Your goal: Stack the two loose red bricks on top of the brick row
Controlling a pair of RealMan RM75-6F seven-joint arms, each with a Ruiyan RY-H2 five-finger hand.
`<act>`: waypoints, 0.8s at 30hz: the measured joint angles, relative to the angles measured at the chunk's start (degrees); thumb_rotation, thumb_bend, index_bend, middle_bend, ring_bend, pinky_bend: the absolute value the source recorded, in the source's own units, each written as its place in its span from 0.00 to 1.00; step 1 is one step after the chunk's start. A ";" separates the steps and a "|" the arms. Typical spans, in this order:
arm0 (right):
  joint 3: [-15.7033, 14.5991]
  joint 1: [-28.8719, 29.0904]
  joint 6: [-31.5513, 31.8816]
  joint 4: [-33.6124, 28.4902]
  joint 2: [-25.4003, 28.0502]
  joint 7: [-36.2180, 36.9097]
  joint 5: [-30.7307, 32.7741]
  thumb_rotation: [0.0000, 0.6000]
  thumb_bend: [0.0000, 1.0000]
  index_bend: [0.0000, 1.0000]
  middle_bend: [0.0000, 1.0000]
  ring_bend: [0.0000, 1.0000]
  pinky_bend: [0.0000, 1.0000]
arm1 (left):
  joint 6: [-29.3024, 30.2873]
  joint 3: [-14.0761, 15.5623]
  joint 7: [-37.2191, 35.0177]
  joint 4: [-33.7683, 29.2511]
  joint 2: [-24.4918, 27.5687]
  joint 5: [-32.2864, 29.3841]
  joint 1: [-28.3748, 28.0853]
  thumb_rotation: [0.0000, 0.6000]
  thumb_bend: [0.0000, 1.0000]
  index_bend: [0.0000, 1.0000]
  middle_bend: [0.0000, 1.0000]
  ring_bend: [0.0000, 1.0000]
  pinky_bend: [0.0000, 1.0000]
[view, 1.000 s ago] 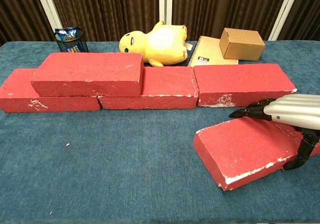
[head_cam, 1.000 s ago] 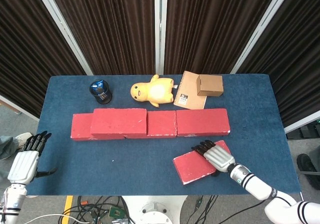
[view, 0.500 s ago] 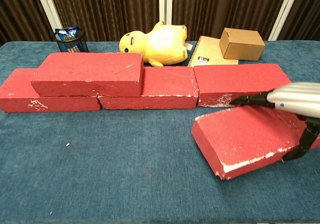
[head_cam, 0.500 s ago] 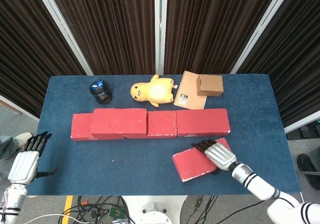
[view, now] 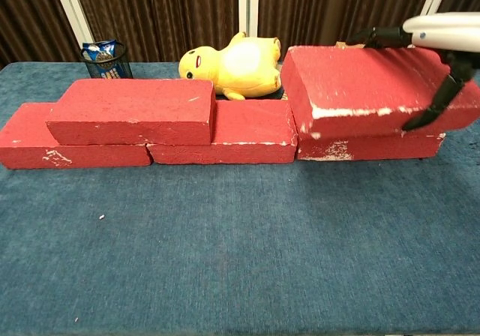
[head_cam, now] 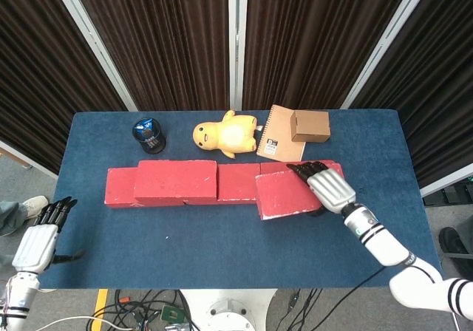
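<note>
A row of red bricks (head_cam: 240, 183) runs across the middle of the blue table (head_cam: 185, 242). One red brick (head_cam: 175, 179) lies on top of the row's left part, also seen in the chest view (view: 131, 111). My right hand (head_cam: 329, 187) grips the second loose red brick (head_cam: 284, 193) by its right end. That brick (view: 367, 88) hangs tilted just above the row's right brick (view: 367, 147), with the hand (view: 442, 40) over its far right side. My left hand (head_cam: 35, 244) hangs off the table's front left corner, fingers apart, holding nothing.
Behind the row sit a yellow plush toy (head_cam: 225, 135), a spiral notebook (head_cam: 277, 145) with a cardboard box (head_cam: 310, 125) on it, and a black pen cup (head_cam: 149, 135). Dark curtains stand behind the table.
My right hand has lifted the loose brick off the table's front right and carried it back and up over the row's right end. The left hand has stayed put.
</note>
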 measured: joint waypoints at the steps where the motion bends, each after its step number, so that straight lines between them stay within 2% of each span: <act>1: 0.54 0.76 -0.92 0.71 -0.41 -0.68 1.82 1.00 0.00 0.00 0.16 0.11 0.15 | -0.35 -0.01 -0.29 0.26 -0.12 -0.01 -0.08 1.00 0.05 0.00 0.00 0.00 0.00; 5: 2.18 4.59 -4.96 4.33 -3.54 -5.29 10.52 1.00 0.00 0.00 0.15 0.10 0.15 | -1.49 -0.08 -1.55 1.16 -0.45 -0.05 -0.37 1.00 0.05 0.00 0.00 0.00 0.00; 13: 3.15 12.14 -9.19 8.05 -9.20 -14.07 26.18 1.00 0.00 0.00 0.14 0.09 0.13 | -2.18 -0.06 -3.50 2.19 -0.16 0.47 -0.43 1.00 0.05 0.00 0.00 0.00 0.00; 20: 1.67 19.78 -9.04 8.22 -12.44 -22.93 40.09 1.00 0.00 0.00 0.13 0.07 0.10 | -0.86 -0.17 -4.82 3.45 -0.74 2.11 -0.16 1.00 0.05 0.00 0.00 0.00 0.00; 24: 0.40 23.04 -8.27 7.59 -13.73 -25.80 45.85 1.00 0.00 0.00 0.12 0.06 0.06 | 0.70 -0.36 -5.24 4.23 -1.27 3.22 0.12 1.00 0.05 0.00 0.00 0.00 0.00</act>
